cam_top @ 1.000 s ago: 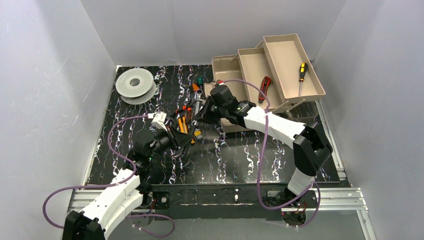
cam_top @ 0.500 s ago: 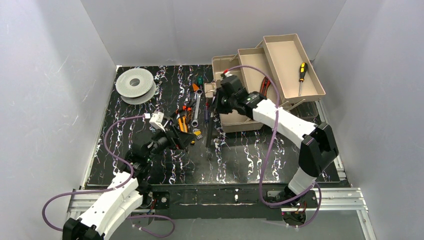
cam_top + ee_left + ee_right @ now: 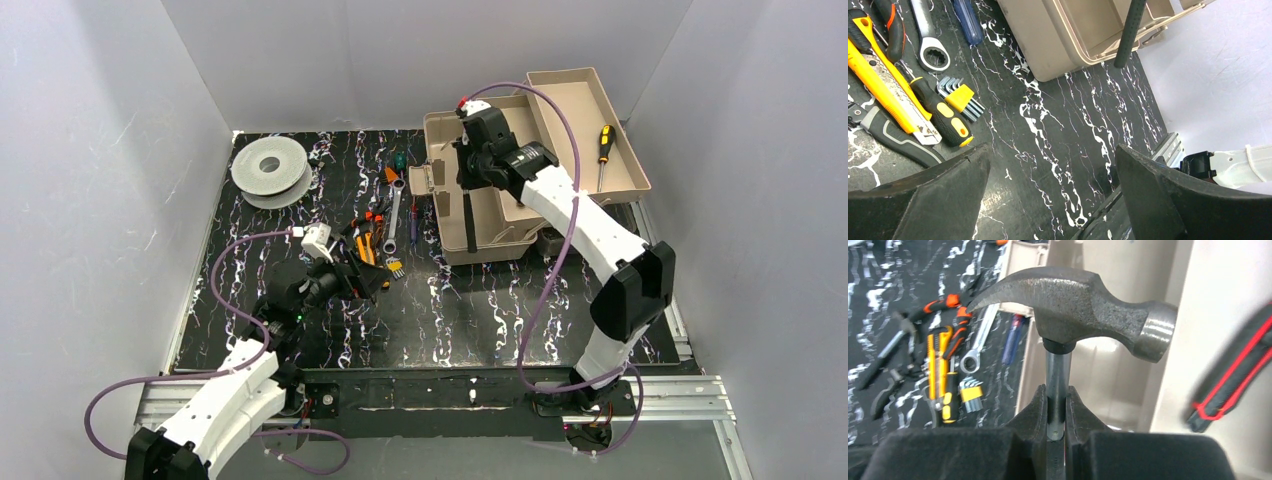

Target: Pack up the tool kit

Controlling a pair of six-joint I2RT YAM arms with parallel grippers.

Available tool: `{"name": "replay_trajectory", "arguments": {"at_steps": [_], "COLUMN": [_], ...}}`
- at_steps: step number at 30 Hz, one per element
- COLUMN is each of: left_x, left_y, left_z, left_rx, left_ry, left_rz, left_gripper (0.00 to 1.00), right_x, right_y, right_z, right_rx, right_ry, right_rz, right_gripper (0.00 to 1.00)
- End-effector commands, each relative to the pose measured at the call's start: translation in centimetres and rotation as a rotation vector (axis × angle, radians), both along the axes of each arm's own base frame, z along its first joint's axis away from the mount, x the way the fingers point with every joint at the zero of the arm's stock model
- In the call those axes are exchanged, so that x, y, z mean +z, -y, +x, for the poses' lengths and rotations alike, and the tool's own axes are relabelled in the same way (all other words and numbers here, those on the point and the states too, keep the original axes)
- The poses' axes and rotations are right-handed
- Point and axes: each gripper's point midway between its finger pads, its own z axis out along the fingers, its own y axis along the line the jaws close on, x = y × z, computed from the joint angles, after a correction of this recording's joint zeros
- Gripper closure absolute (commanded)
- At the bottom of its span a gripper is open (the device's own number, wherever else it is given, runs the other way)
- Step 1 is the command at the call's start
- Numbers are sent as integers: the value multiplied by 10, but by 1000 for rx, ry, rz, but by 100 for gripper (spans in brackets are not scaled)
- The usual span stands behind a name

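Note:
The tan toolbox (image 3: 446, 124) stands open at the back right, its tiered trays (image 3: 585, 120) fanned out to the right. My right gripper (image 3: 1057, 395) is shut on the steel neck of a hammer (image 3: 1083, 300), just below the head. It holds the hammer over the toolbox's bottom bin, and the black handle (image 3: 469, 222) hangs down into the bin. My left gripper (image 3: 1053, 155) is open and empty above the mat, at the front left of the tool pile (image 3: 375, 243). In the pile lie a silver wrench (image 3: 933, 50), a yellow utility knife (image 3: 883, 85) and hex keys (image 3: 960, 97).
A grey-white spool (image 3: 270, 168) sits at the back left. A yellow-and-black screwdriver (image 3: 604, 150) lies in the far tray and a red-and-black knife (image 3: 1233, 385) in the middle one. A blue screwdriver (image 3: 965, 20) lies beside the toolbox wall. White walls enclose the mat.
My right arm has carried the hammer up from the tool pile and back to above the toolbox. My left gripper has opened and drawn back slightly.

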Motion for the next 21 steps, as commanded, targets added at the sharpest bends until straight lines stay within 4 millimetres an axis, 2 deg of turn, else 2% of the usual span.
{"name": "replay_trajectory", "arguments": {"at_steps": [1, 4, 8, 14, 15, 16, 19, 21], "left_x": [17, 16, 13, 10, 10, 9, 9, 9], "left_y": [3, 4, 3, 3, 3, 3, 3, 3], "left_z": [5, 5, 6, 7, 7, 7, 8, 8], "left_rx": [-11, -15, -11, -7, -8, -8, -8, -8], "left_ry": [50, 44, 38, 29, 27, 24, 25, 23], "left_rz": [-11, -7, -1, 7, 9, 9, 14, 16], "left_gripper": [9, 9, 9, 9, 9, 9, 8, 7], "right_x": [14, 18, 12, -7, -9, -10, -5, 4], "right_y": [22, 31, 35, 25, 24, 23, 21, 21], "right_z": [27, 45, 65, 78, 79, 79, 78, 78], "right_rx": [-53, -109, -151, -141, -140, -148, -146, -149], "right_ry": [102, 159, 195, 160, 152, 147, 146, 159], "right_rz": [-182, -246, -312, -303, -297, -290, -261, -244], "right_gripper": [99, 99, 99, 99, 93, 78, 56, 46]}}
